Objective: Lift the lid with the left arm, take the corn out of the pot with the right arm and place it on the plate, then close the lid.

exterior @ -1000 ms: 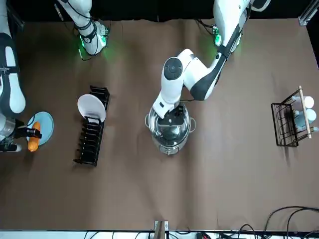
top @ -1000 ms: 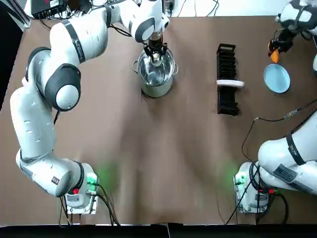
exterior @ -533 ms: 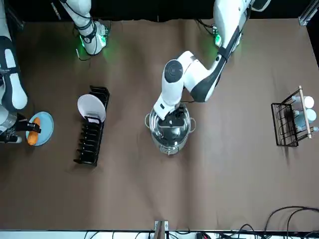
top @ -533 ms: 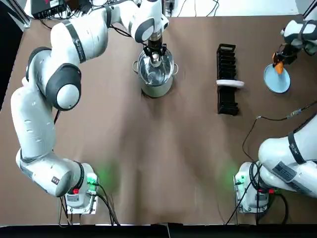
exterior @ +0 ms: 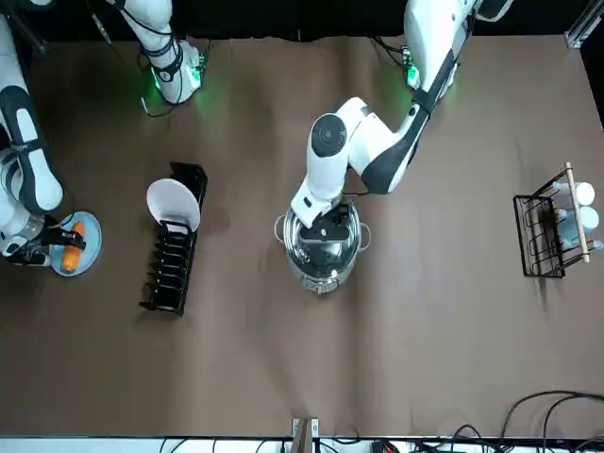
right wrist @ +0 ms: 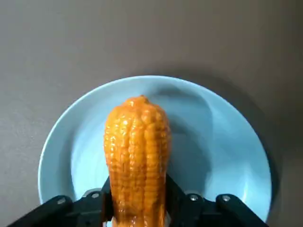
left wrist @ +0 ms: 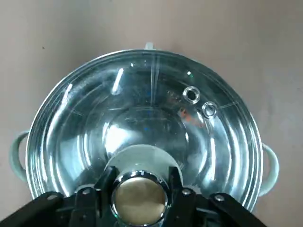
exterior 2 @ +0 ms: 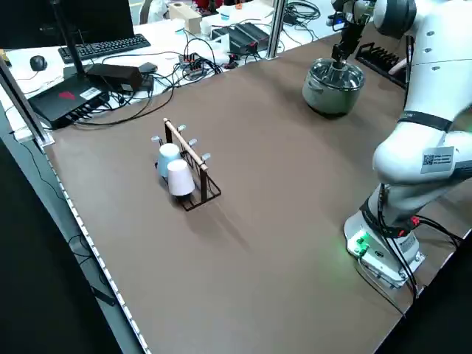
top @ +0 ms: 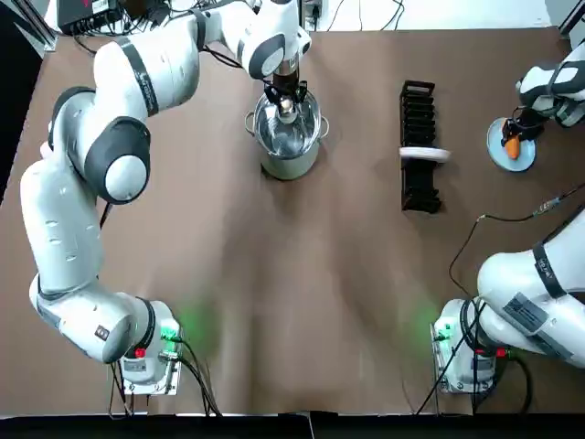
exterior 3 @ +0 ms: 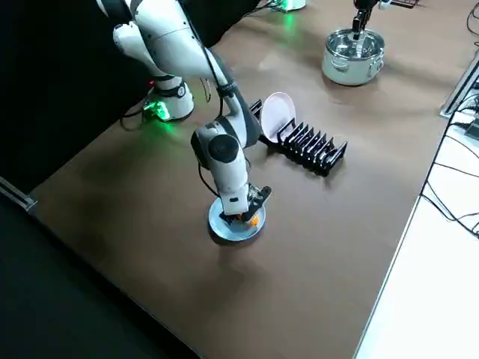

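A steel pot [top: 286, 146] stands at the far middle of the table. Its glass lid [left wrist: 142, 127] lies level over the pot's mouth, and I cannot tell whether it rests on the rim. My left gripper [left wrist: 138, 198] is shut on the lid's metal knob [top: 287, 105]. At the table's right side lies a light blue plate [right wrist: 218, 156]. My right gripper [right wrist: 137, 201] is shut on the orange corn [right wrist: 137, 151], holding it low over the plate's middle [top: 521, 155]. The front view shows the corn [exterior: 70, 246] above the plate [exterior: 87, 255]; whether they touch is unclear.
A black dish rack [top: 418, 174] holding one white plate [top: 426, 154] stands between the pot and the blue plate. A wire rack with cups [exterior: 552, 226] sits on the left arm's side. A cable [top: 494, 219] trails across the table near the right arm's base.
My right gripper has carried the corn from beyond the plate's far edge to low over its middle. The left gripper stays on the lid knob, almost still.
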`<control>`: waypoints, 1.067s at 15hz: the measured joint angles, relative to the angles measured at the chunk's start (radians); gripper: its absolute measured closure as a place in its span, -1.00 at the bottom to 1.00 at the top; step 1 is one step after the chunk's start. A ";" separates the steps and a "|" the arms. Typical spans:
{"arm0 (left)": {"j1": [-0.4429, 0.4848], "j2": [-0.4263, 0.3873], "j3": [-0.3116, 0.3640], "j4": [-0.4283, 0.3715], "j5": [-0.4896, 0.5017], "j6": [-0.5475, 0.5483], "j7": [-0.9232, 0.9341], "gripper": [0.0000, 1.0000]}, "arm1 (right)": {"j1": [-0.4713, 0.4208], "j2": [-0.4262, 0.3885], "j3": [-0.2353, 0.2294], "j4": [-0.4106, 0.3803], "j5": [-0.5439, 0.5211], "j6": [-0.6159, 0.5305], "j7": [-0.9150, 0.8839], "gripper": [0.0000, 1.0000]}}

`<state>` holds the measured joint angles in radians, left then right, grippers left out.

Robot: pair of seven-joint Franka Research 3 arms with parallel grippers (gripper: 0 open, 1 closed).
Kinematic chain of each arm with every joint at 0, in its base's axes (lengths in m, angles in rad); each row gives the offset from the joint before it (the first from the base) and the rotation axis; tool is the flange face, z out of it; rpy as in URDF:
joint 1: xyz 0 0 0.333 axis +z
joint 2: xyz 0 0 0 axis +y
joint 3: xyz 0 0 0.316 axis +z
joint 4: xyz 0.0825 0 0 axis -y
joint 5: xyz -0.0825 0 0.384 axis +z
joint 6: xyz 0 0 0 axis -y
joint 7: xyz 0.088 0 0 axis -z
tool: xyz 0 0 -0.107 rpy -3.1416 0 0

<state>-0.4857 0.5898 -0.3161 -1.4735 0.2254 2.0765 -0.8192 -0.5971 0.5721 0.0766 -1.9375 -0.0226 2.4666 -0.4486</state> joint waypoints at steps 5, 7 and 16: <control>0.000 0.001 0.010 0.002 0.011 -0.001 0.002 0.00 | -0.003 0.009 0.000 0.001 0.000 0.005 -0.021 0.17; -0.002 0.001 0.010 0.002 0.011 -0.001 0.002 0.00 | -0.005 0.008 0.000 0.005 0.000 0.005 -0.027 -0.16; -0.007 0.002 0.010 0.000 -0.023 -0.003 -0.003 0.00 | -0.005 -0.020 0.001 0.136 -0.012 -0.219 -0.058 -0.75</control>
<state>-0.4923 0.5916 -0.3060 -1.4739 0.2023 2.0731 -0.8222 -0.6017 0.5522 0.0780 -1.8014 -0.0351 2.2480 -0.5066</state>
